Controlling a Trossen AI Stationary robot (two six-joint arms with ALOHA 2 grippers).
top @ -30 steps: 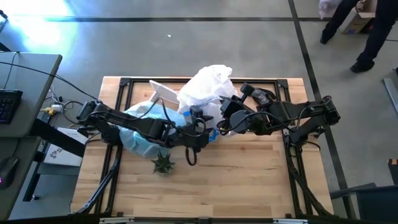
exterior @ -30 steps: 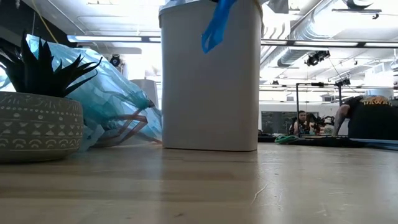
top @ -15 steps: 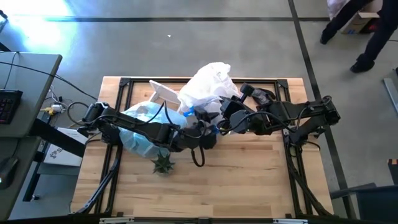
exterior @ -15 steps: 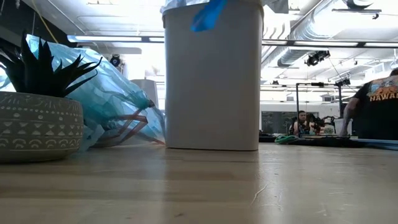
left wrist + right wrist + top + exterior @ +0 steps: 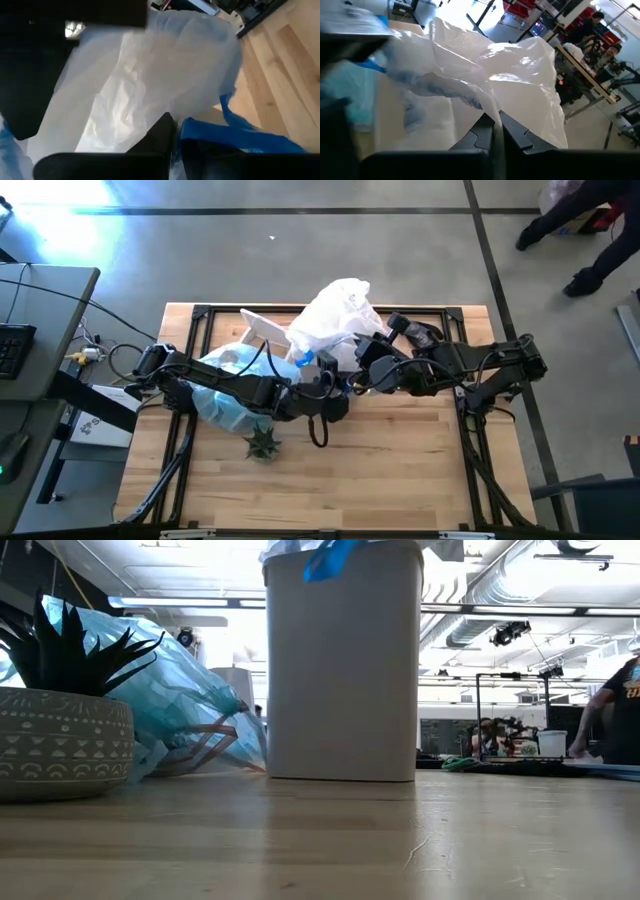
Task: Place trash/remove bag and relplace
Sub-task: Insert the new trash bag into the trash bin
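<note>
High view: left hand [image 5: 322, 385] pinched on fresh liner's blue tie [image 5: 235, 132]; right hand [image 5: 362, 376] pinched on white liner [image 5: 335, 315] beside it. Step: relining bin [image 5: 342, 660]; next, spread over rim.

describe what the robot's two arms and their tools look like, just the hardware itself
Both arms are dark, nearly black, built of jointed chunky links. A loose black cable loops beside the left tool. The right tool has two dark flat fingers with stepped, notched edges. No markings show.

A potted plant [image 5: 262, 443] stands on the wooden table [image 5: 400, 470], left of its middle.
</note>
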